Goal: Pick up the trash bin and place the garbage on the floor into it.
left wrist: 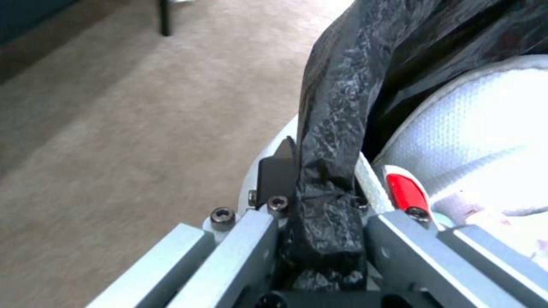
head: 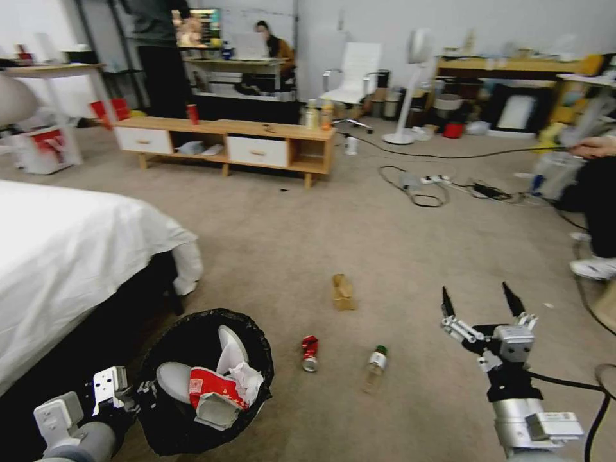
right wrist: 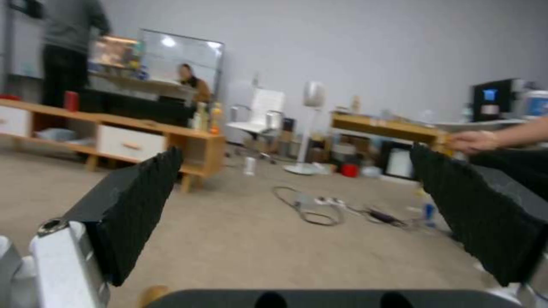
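No text, brand or number is legible anywhere. The red-and-white wrapper point(head: 208, 389) carries pale marks. They are too small to read.

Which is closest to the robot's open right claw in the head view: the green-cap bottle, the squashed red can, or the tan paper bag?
From the right gripper:
1. Green-cap bottle, lying just to its left.
2. Red can, further left, nearer the trash bin.
3. Paper bag, farther out on the floor.

- Right pincer point(right wrist: 297, 205) open wide, its black ribbed fingers point(right wrist: 137, 205) spread apart.
- Beyond it, the floor point(right wrist: 239, 239), a wooden cabinet point(right wrist: 131, 141) and tangled cables point(right wrist: 320, 209).
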You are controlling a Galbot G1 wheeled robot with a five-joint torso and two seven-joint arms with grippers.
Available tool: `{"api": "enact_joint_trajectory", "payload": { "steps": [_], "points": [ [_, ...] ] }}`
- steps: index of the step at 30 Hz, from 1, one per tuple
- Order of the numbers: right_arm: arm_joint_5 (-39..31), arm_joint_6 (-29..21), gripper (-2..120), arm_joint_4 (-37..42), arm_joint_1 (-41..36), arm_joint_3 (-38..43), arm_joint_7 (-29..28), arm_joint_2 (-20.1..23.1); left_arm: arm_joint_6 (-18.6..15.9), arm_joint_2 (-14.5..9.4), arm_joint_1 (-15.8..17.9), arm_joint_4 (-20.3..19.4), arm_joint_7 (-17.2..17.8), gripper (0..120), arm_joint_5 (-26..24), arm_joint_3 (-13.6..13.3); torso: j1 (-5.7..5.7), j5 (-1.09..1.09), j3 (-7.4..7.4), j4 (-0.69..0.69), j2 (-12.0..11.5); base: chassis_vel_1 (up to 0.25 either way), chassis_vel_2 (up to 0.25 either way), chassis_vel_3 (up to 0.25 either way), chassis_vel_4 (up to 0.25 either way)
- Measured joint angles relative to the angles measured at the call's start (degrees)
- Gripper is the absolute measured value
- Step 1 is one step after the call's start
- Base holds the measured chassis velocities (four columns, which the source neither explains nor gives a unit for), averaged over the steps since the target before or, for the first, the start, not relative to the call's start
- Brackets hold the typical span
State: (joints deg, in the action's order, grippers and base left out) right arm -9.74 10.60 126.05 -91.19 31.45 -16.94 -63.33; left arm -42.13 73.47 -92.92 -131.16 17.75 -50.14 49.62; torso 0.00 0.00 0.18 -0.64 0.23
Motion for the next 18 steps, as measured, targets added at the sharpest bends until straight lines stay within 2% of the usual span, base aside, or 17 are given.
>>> {"api": "enact_joint_trajectory", "payload": {
  "steps": [6, 9, 18],
  "points": [
    [0.29, 0.23, 100, -0.52, 0.35, 0.25, -0.26, 0.19, 0.00, 0.05, -0.03, 0.00, -0.44, 1, 0.53, 0.12, 0.00, 0.00, 0.00, 0.00, 0.00, -0.090, -0.079, -0.083, -0.074],
    [0.49, 0.45, 100, -0.94, 1.10, 0.03, -0.44, 0.18, 0.00, 0.03, 0.00, 0.14, -0.49, 1, 1.09, 0.38, 0.00, 0.00, 0.00, 0.06, 0.00, 0.000, 0.000, 0.000, 0.000],
    [0.37, 0.87, 100, -1.34, 1.47, -0.07, -0.58, 0.29, 0.00, -0.10, -0.35, 0.24, -0.15, 1, 0.98, 0.73, 0.00, 0.00, 0.00, 0.02, 0.00, 0.000, 0.000, 0.000, 0.000]
  ]
}}
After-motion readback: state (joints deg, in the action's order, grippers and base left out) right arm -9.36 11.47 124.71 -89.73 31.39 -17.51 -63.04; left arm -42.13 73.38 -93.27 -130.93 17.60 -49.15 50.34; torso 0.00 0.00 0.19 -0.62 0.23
